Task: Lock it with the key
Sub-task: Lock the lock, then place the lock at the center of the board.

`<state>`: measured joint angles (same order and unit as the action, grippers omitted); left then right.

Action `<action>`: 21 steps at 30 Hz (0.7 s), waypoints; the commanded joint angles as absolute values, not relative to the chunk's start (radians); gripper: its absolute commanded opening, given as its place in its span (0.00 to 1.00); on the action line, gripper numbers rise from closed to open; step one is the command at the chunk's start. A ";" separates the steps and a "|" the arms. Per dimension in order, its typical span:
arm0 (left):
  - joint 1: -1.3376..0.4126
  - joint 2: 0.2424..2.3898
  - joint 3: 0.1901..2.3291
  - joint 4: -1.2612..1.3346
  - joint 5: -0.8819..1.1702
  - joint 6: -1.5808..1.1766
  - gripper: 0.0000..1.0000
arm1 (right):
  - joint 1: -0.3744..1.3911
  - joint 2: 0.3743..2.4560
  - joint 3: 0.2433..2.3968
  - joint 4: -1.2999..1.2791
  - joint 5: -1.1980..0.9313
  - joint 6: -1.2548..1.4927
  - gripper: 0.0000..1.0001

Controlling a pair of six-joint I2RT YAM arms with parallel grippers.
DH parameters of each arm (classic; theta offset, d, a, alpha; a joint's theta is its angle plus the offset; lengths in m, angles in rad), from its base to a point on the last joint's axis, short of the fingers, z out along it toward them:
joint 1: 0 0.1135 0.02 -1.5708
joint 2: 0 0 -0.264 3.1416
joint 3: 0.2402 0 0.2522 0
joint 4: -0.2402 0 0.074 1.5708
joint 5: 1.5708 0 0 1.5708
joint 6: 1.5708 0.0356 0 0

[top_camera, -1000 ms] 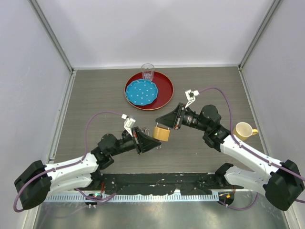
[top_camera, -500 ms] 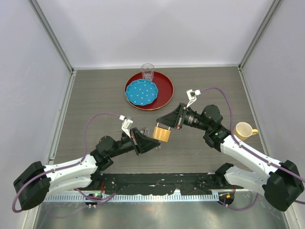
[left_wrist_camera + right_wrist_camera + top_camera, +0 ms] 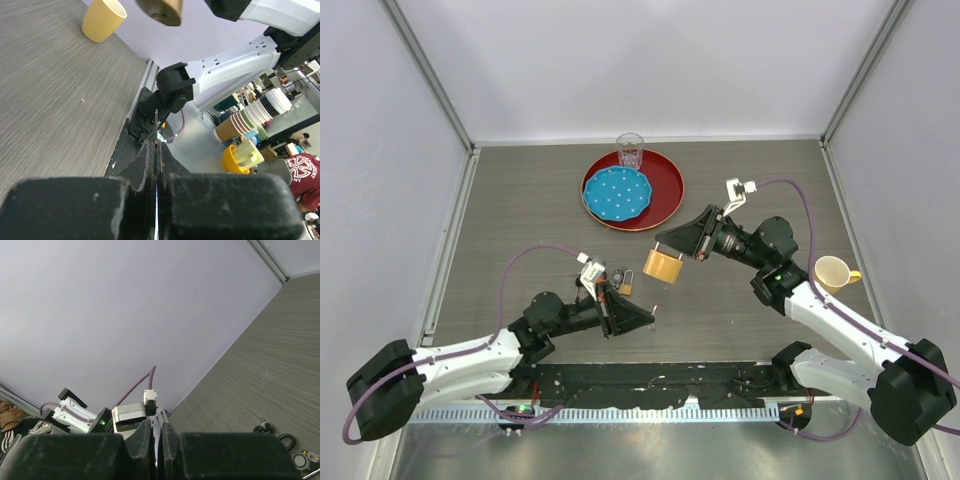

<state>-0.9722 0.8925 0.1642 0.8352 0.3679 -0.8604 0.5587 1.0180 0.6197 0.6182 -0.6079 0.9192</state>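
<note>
Plate, glass on tray at rear; padlock centre, keys just left; cup far right.

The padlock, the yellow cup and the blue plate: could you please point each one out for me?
padlock point(image 3: 663, 266): top view, middle of its brass body.
yellow cup point(image 3: 830, 271): top view, inside its open mouth.
blue plate point(image 3: 617, 193): top view, centre of its dotted face.
</note>
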 commanded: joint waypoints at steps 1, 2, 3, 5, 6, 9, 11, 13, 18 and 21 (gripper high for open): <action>-0.977 0.830 0.158 0.815 0.347 -0.839 0.00 | 0.537 1.002 0.703 0.649 -0.610 0.896 0.02; -0.977 0.801 0.158 0.801 0.330 -0.836 0.00 | 0.529 1.008 0.712 0.628 -0.611 0.862 0.02; -0.977 0.786 0.156 0.789 0.322 -0.831 0.00 | 0.523 1.014 0.712 0.612 -0.609 0.848 0.02; -0.977 0.735 0.158 0.738 0.295 -0.821 0.00 | 0.515 1.046 0.715 0.580 -0.624 0.815 0.02; -0.977 0.720 0.158 0.718 0.284 -0.816 0.00 | 0.506 1.063 0.715 0.569 -0.630 0.807 0.02; -0.977 0.649 0.160 0.648 0.249 -0.801 0.00 | 0.492 1.132 0.709 0.554 -0.655 0.776 0.02; -0.977 0.615 0.160 0.595 0.227 -0.793 0.00 | 0.491 1.181 0.706 0.560 -0.676 0.765 0.02; -0.977 0.568 0.160 0.551 0.198 -0.785 0.00 | 0.491 1.262 0.704 0.580 -0.690 0.756 0.02; -0.977 0.491 0.153 0.488 0.158 -0.775 0.00 | 0.489 1.448 0.693 0.638 -0.699 0.758 0.02; -0.976 0.462 0.149 0.472 0.146 -0.775 0.00 | 0.488 1.553 0.703 0.658 -0.710 0.744 0.02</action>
